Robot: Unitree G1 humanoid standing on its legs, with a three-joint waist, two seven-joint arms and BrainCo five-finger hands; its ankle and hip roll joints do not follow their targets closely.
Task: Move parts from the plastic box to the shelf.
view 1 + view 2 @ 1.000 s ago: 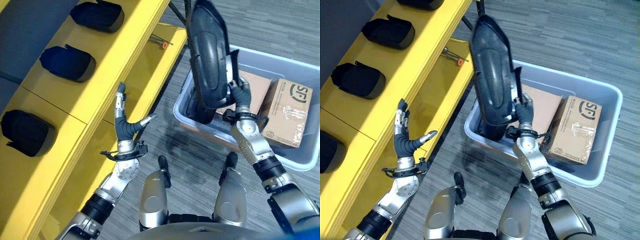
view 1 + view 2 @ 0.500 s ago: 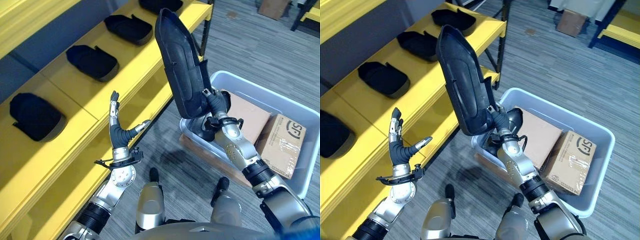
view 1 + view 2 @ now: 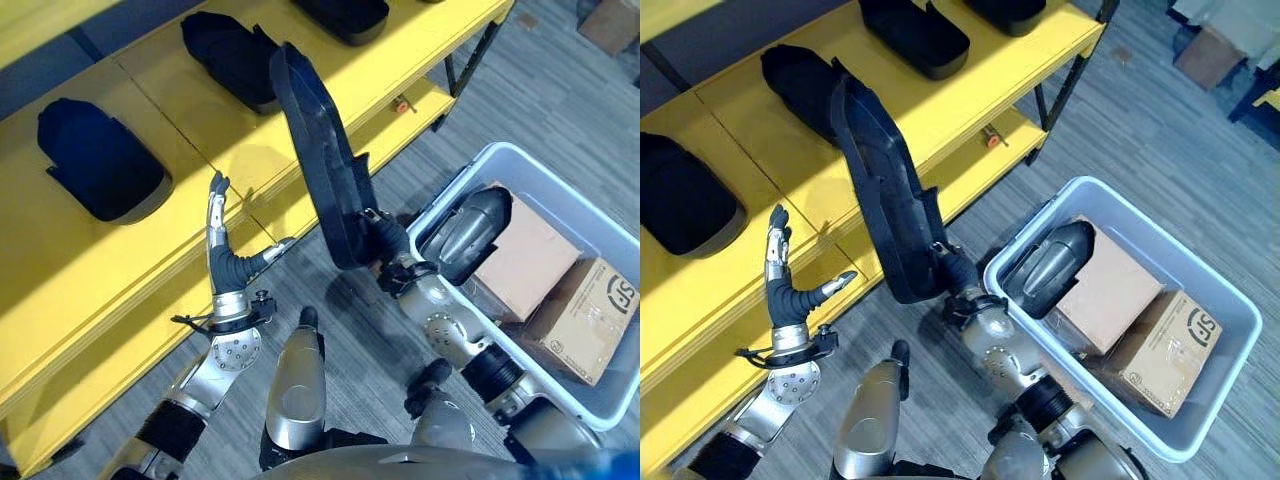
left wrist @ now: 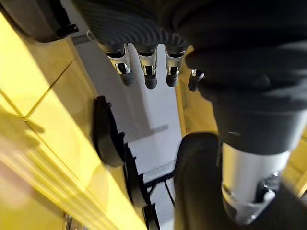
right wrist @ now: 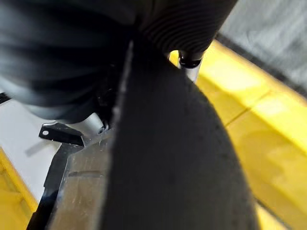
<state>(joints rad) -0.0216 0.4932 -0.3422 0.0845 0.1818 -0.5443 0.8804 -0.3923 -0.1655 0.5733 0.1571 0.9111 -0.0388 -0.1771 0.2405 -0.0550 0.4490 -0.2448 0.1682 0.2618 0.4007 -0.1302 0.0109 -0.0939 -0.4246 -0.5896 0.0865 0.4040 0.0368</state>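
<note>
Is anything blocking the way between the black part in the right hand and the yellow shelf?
Nothing visible blocks it. The right hand holds the long black part upright at the shelf edge, with bare yellow board behind it between the parts already there. The left hand stays open beside it.

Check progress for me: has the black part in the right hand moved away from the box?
Yes. The black part, gripped by the right hand, has left the box and now leans over the yellow shelf.

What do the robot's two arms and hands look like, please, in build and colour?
Both arms are silver-grey metal with dark banded joints. The left hand has silver fingers with dark tips, and a dark ribbed cover over its back and wrist; the right hand has the same dark ribbed cover.
</note>
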